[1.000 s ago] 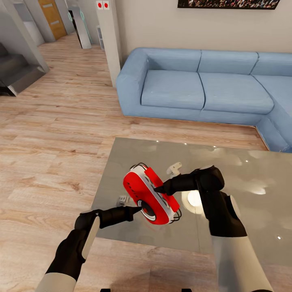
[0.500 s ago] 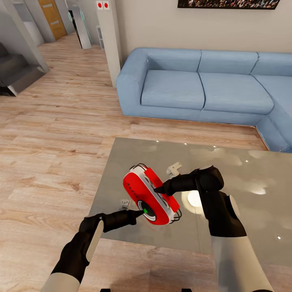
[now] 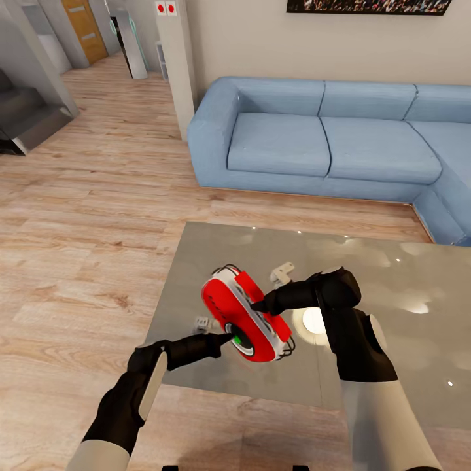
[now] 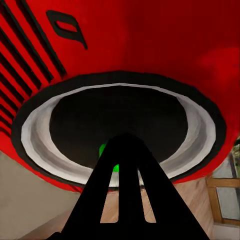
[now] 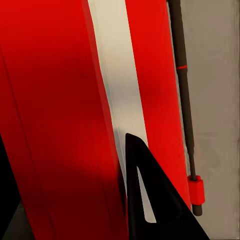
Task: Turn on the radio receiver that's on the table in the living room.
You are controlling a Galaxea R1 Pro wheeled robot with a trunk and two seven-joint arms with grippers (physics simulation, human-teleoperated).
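now, from the head view, the radio receiver point(image 3: 245, 318) is tilted up above the glossy grey desk point(image 3: 366, 275), near the desk's edge closest to the robot, with the blue sofa point(image 3: 327, 140) beyond at twelve o'clock. the right gripper point(image 3: 256, 305) comes in from three o'clock and its jaws are clamped across the red body, one finger on the near side. the left gripper point(image 3: 229, 338) reaches in from eight o'clock, its tip touching the round dark dial point(image 3: 243, 341), where a small green light shows. two small pale objects lie on the desk, one at one o'clock of the radio and one at its nine o'clock; what they are i cannot tell.

in the left wrist view, the left gripper's fingers point(image 4: 131, 170) are pressed together into one point, jaws closed on nothing, and that point rests on the dial inside its white ring, right at the green light point(image 4: 102, 149).

in the right wrist view, one finger point(image 5: 150, 200) lies against the white band point(image 5: 117, 90) between the red halves, with the thin wire handle point(image 5: 182, 90) alongside over the desk.

judging from this, the step in hand is the press on the dial, and the green light suggests the radio may be on. the next move likely calls for easing the left tip straight back off the dial, then lowering the radio gently onto the desk before the right jaws let go.
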